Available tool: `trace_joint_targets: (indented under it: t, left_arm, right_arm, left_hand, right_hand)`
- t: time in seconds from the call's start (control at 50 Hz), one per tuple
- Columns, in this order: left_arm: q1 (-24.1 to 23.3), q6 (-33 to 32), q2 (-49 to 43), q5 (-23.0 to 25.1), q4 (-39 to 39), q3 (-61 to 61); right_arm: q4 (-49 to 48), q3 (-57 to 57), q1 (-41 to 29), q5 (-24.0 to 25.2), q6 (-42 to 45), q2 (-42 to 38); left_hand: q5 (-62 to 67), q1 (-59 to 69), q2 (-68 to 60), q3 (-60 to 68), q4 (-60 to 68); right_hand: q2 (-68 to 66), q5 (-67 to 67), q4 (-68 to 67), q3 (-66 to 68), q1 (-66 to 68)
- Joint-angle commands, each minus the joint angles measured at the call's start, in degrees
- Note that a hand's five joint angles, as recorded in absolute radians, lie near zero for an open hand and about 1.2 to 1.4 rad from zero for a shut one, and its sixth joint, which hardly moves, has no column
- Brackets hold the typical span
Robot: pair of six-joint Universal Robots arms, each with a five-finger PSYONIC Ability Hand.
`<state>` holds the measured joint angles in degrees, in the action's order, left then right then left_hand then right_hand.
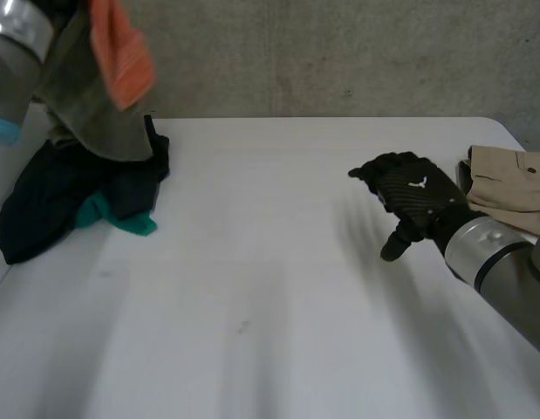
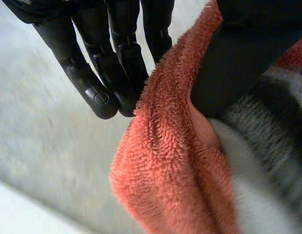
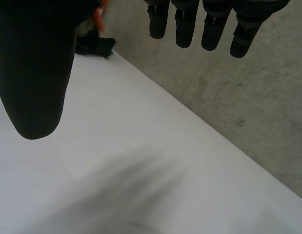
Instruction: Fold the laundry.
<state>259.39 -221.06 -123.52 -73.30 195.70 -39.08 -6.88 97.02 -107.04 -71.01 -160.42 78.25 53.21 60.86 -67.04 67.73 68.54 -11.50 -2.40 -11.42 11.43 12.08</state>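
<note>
**Towel Aloft, Right Hand Open**

The right hand [image 1: 409, 196] hovers over the white table [image 1: 270, 332], fingers [image 3: 185, 29] released. A folded beige garment [image 1: 505, 179] lies just beside it. A dark pile [image 1: 51, 196] with a teal piece [image 1: 130, 223] sits far left. Above it, the left hand [image 2: 111, 48] pinches a fuzzy orange towel [image 2: 165, 170], whose top is cut off.

The terry towel [image 2: 165, 161] is orange, and the striped cloth [image 2: 272, 146] against it runs grey and white. The table [image 1: 270, 262] is white. The heap [image 1: 51, 192] looks near-black with a teal piece [image 1: 121, 220], and the folded garment [image 1: 505, 179] is beige. The left hand [image 2: 111, 63] and right hand [image 1: 409, 196] are black.
</note>
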Motion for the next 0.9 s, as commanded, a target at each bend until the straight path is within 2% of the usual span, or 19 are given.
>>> trace_joint_targets:
  t: [0.02, 0.06, 0.1, 0.18, 0.2, 0.24, 0.28, 0.3, 0.36, 0.38, 0.42, 0.48, 0.54, 0.6, 0.64, 0.74, 0.84, 0.9]
  left_arm:
    - [-13.97, 16.43, 11.80, -1.05, -2.95, -11.52]
    - [-18.47, 19.00, 11.64, -2.19, -3.83, -14.43]
    - [-22.25, 18.83, 9.80, -4.13, -4.36, -17.16]
    - [-27.97, 15.41, 2.86, -8.52, -5.32, -19.71]
    - [-29.54, 12.88, -0.89, -10.53, -5.67, -20.24]
    - [-30.78, 10.75, -4.52, -12.30, -6.29, -20.16]
    - [-32.54, 8.03, -8.83, -14.41, -8.31, -20.16]
    - [-33.85, 6.36, -10.06, -14.94, -10.06, -20.50]
    - [-35.79, 4.86, -10.16, -14.68, -12.09, -20.94]
    - [-36.50, 4.68, -9.20, -14.68, -13.05, -21.38]
    - [-37.03, 4.94, -7.79, -15.12, -13.32, -22.00]
    - [-36.42, 6.69, -2.71, -17.66, -12.71, -24.02]
    - [-33.35, 10.46, 5.02, -20.12, -11.31, -28.75]
    - [-30.97, 13.02, 8.38, -20.30, -10.95, -32.10]
    - [-27.73, 15.22, 10.75, -20.04, -10.86, -34.91]
    - [-21.57, 18.65, 11.29, -18.46, -13.84, -39.05]
    - [-16.21, 22.25, 9.36, -14.78, -19.82, -42.64]
    - [-15.15, 23.57, 8.91, -12.40, -19.74, -44.06]
  right_arm:
    - [1.51, -1.83, 2.79, -2.38, -2.43, 2.08]
    - [2.39, -2.63, 3.94, -2.73, -3.58, 2.61]
    - [3.36, -3.42, 5.26, -2.82, -4.55, 3.05]
    - [5.73, -4.91, 7.02, -2.91, -5.69, 3.23]
    - [6.43, -5.35, 7.72, -2.91, -5.87, 3.23]
    - [7.14, -5.88, 8.25, -2.91, -5.78, 3.05]
    - [7.93, -6.58, 8.69, -2.91, -5.78, 2.79]
    - [8.63, -7.02, 8.69, -2.74, -5.69, 2.44]
    - [9.95, -7.55, 8.43, -2.91, -5.34, 1.21]
    - [10.82, -7.81, 8.17, -2.91, -5.17, 0.60]
    - [11.62, -8.08, 7.73, -2.91, -5.08, 0.16]
    - [13.55, -8.52, 6.76, -2.91, -4.99, -0.11]
    - [17.93, -8.95, 4.13, -2.82, -4.99, -0.20]
    - [20.14, -9.22, 2.72, -2.82, -4.90, -0.46]
    - [22.77, -9.48, 0.88, -2.91, -4.73, -1.43]
    - [25.25, -9.66, -2.12, -2.73, -4.02, -4.68]
    - [17.37, -11.06, -5.80, -4.13, -5.51, -9.41]
    - [11.55, -11.94, -7.83, -5.80, -6.57, -11.53]
  left_hand:
    - [16.79, 19.14, -12.96, 12.27, 11.46]
    - [16.79, 19.14, -12.96, 12.27, 11.46]
    - [16.79, 19.14, -12.96, 12.27, 11.46]
    - [16.79, 19.14, -12.96, 12.27, 11.46]
    - [16.79, 19.14, -12.96, 12.27, 11.46]
    - [16.79, 19.14, -12.96, 12.27, 11.46]
    - [3.10, 5.45, 0.73, -1.41, -2.23]
    - [-16.30, -13.95, 20.13, -20.82, -21.63]
    - [-47.35, -45.00, 51.18, -51.86, -52.67]
    - [-53.21, -50.86, 57.04, -57.73, -58.54]
    - [-53.21, -50.86, 57.04, -57.73, -58.54]
    - [-53.21, -50.86, 57.04, -57.73, -58.54]
    - [-53.21, -50.86, 57.04, -57.73, -58.54]
    - [-53.21, -50.86, 57.04, -57.73, -58.54]
    - [-53.21, -50.86, 57.04, -57.73, -58.54]
    - [-53.21, -50.86, 57.04, -57.73, -58.54]
    - [-47.14, -44.79, 50.97, -51.65, -52.46]
    - [-44.43, -42.08, 48.26, -48.95, -49.76]
  right_hand:
    - [1.50, 2.40, 1.42, -1.43, -2.08]
    - [1.50, 2.40, 1.42, -1.43, -2.08]
    - [1.50, 2.40, 1.42, -1.43, -2.08]
    - [1.50, 2.40, 1.42, -1.43, -2.08]
    - [1.50, 2.40, 1.42, -1.43, -2.08]
    - [1.50, 2.40, 1.42, -1.43, -2.08]
    - [1.50, 2.40, 1.42, -1.43, -2.08]
    - [1.50, 2.40, 1.42, -1.43, -2.08]
    - [1.50, 2.40, 1.42, -1.43, -2.08]
    - [1.50, 2.40, 1.42, -1.43, -2.08]
    - [1.50, 2.40, 1.42, -1.43, -2.08]
    - [1.50, 2.40, 1.42, -1.43, -2.08]
    - [1.50, 2.40, 1.42, -1.43, -2.08]
    - [1.50, 2.40, 1.42, -1.43, -2.08]
    - [1.50, 2.40, 1.42, -1.43, -2.08]
    - [1.50, 2.40, 1.42, -1.43, -2.08]
    - [1.50, 2.40, 1.42, -1.43, -2.08]
    - [1.50, 2.40, 1.42, -1.43, -2.08]
